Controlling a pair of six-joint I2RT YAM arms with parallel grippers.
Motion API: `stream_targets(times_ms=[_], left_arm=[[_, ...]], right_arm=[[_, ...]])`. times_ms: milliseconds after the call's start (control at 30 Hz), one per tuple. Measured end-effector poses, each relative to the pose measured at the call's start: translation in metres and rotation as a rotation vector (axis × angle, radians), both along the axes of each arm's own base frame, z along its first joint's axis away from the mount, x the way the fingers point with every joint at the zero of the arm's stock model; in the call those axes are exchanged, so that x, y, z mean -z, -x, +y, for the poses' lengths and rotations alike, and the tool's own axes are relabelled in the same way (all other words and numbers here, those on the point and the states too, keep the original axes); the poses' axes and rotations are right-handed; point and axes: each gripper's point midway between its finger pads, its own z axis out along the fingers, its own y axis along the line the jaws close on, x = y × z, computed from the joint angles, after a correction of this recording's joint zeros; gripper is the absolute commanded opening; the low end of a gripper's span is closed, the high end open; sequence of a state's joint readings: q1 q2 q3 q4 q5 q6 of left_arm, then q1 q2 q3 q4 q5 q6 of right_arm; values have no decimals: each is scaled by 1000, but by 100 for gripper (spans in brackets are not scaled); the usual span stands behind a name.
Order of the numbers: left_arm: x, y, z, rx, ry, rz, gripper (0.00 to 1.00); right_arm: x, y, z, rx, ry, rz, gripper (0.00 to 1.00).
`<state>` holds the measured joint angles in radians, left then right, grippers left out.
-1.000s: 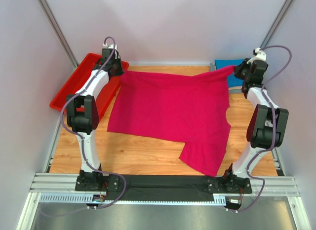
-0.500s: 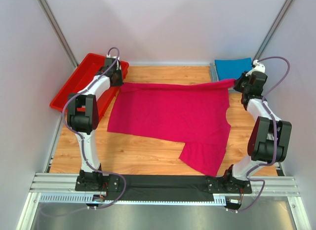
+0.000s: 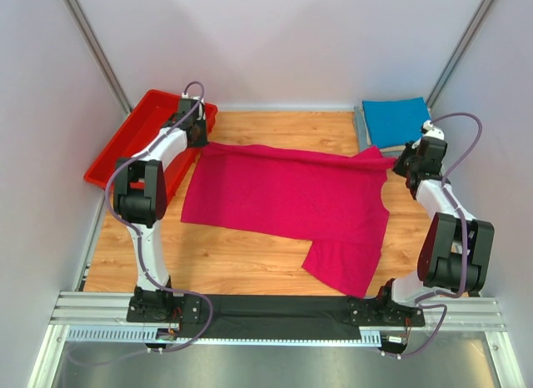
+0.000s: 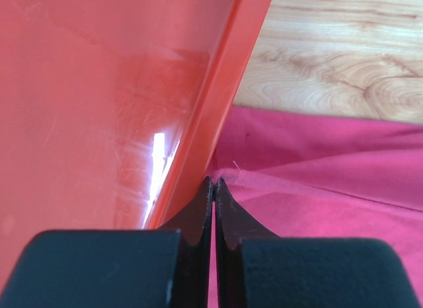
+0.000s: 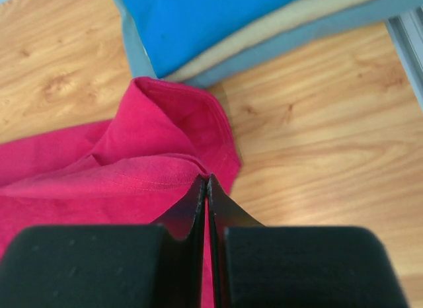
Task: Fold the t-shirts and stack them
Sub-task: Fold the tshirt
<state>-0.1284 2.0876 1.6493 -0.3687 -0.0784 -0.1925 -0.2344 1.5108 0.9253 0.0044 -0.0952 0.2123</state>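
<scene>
1 pink shirt (image 3: 291,196) spread on the table just right of the bin (image 3: 125,142), far edge doubled over. Left gripper (image 4: 213,182) pinches its corner at the bin rim; right gripper (image 5: 206,179) pinches the opposite corner. Blue shirt (image 3: 396,117) folded, far right of the bin.

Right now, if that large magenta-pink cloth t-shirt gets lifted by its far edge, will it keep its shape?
Probably not: the magenta-pink cloth t-shirt bunches into soft folds at the right gripper, so it looks floppy and would likely sag. Pushed, it would probably wrinkle rather than slide, judging by its creased far edge.
</scene>
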Motion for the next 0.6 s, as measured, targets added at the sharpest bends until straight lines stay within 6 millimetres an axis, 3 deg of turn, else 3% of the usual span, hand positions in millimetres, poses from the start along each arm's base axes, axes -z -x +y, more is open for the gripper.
stream_targets(times_ms=[600], left_arm=[[9, 23, 0, -11, -114, 53, 0]], right_arm=[[46, 61, 15, 94, -144, 294, 0]])
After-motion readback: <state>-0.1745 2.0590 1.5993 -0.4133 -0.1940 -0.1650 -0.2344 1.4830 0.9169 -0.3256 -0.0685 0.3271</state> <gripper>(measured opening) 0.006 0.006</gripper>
